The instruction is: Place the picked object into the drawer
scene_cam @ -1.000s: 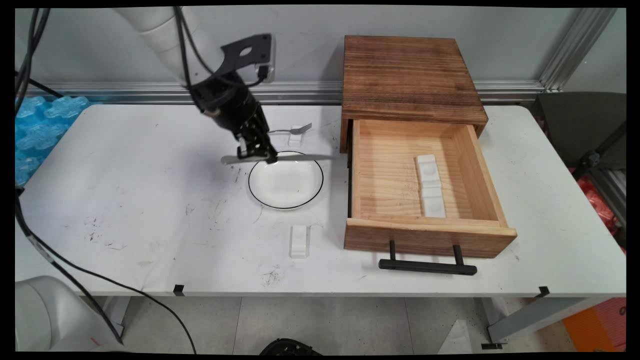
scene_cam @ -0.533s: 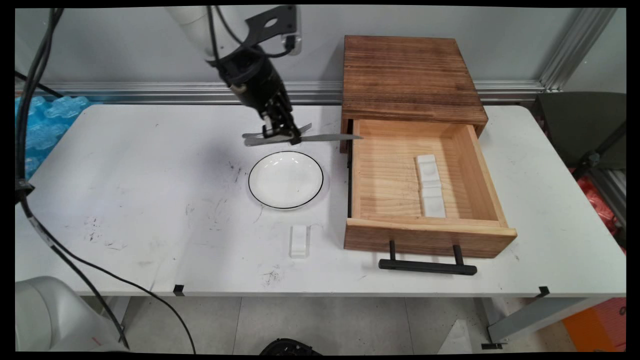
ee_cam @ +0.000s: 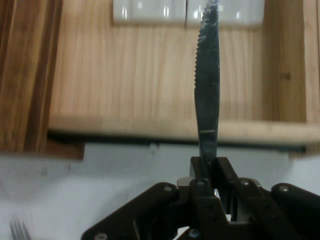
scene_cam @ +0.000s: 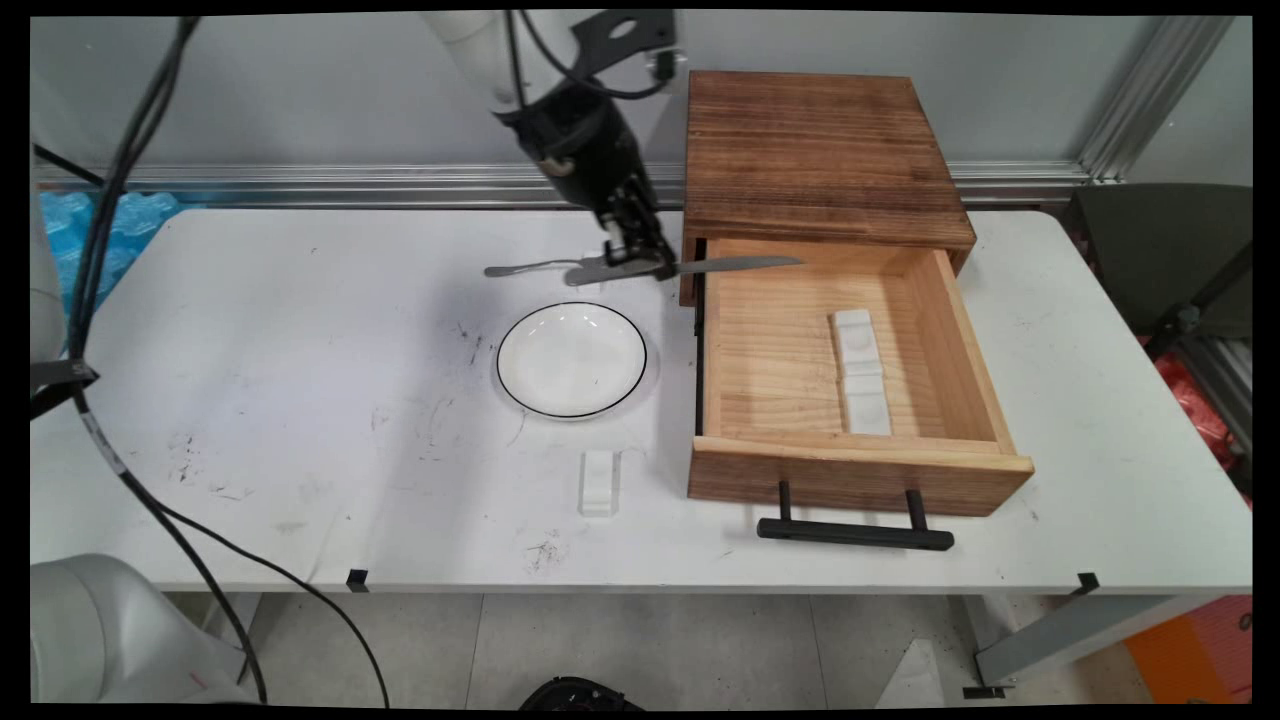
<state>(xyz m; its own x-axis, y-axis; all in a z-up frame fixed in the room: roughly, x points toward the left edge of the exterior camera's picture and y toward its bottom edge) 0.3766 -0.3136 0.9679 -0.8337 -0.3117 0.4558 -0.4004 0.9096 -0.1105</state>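
Observation:
My gripper is shut on a metal table knife and holds it level in the air. The serrated blade reaches over the left wall of the open wooden drawer. Inside the drawer lie white cutlery rests, seen in the hand view as white rests beyond the blade's tip. A fork lies on the table just left of the gripper, and its tines show at the hand view's lower left. A white black-rimmed plate sits below the gripper.
The drawer belongs to a dark wooden box at the table's back; its black handle juts toward the near edge. A small white rest lies in front of the plate. Blue bubble wrap sits at the far left.
The gripper has carried the knife up from the plate's rim and rightward; the blade now crosses the drawer's left wall. The fork, partly hidden half a second ago, still shows in part behind it.

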